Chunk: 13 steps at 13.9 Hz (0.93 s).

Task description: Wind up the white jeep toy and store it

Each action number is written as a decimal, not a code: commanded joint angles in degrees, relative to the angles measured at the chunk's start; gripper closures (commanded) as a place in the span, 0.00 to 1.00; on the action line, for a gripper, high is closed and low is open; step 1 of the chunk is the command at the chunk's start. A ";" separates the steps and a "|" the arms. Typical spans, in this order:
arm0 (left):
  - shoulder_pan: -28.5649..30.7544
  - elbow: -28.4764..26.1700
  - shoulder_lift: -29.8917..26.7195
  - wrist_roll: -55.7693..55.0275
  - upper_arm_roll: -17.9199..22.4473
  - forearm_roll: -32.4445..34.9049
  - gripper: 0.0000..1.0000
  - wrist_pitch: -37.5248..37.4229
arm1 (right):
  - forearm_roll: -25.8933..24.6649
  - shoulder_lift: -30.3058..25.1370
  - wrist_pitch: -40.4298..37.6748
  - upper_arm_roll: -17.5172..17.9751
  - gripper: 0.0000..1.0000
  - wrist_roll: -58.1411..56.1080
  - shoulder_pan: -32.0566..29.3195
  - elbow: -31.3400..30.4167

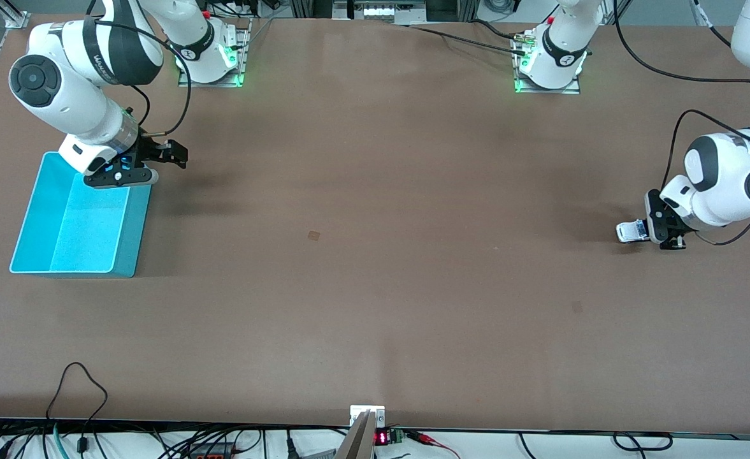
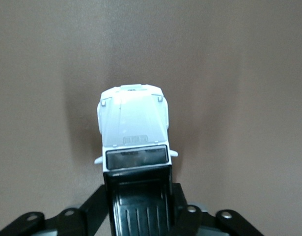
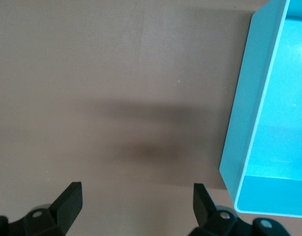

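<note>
A robotics lab — arm bases (image 1: 211, 60) bolted to a cable-strewn brown table (image 1: 375, 287).

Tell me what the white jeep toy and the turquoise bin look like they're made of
White jeep toy: a smooth white body with a soft sheen and a ribbed black roof panel, probably moulded plastic, though painted metal can't be excluded. Turquoise bin: likely plastic, judging by its thin, evenly coloured walls, rounded corners and the light glinting on its floor.

White rounded arms (image 1: 88, 70) with black joint bands, dark round caps, looping black cables, black grippers (image 1: 658, 223), green-lit bases (image 1: 212, 64).
</note>
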 commanded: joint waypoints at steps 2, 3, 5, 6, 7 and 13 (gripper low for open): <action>1.68 0.72 -3.31 1.27 -4.22 0.15 0.00 -5.03 | 0.15 0.53 -0.47 -0.18 0.00 0.61 0.65 0.85; 1.60 1.06 -4.46 1.18 -4.93 -0.29 0.00 -7.05 | 0.15 0.53 -0.47 -0.18 0.00 0.61 0.65 0.85; 1.59 1.07 -5.96 1.27 -5.11 -1.43 0.00 -9.17 | 0.15 0.53 -0.47 -0.18 0.00 0.61 0.65 0.85; 1.51 1.07 -6.57 1.18 -5.20 -1.52 0.00 -10.40 | 0.15 0.53 -0.47 -0.18 0.00 0.61 0.65 0.85; 1.51 1.07 -7.10 1.18 -5.20 -1.78 0.00 -11.28 | 0.24 0.53 -0.47 -0.18 0.00 0.61 0.65 0.85; 0.98 1.07 -10.97 1.18 -7.39 -1.79 0.00 -13.92 | 0.24 0.53 -0.47 -0.18 0.00 0.61 0.65 0.85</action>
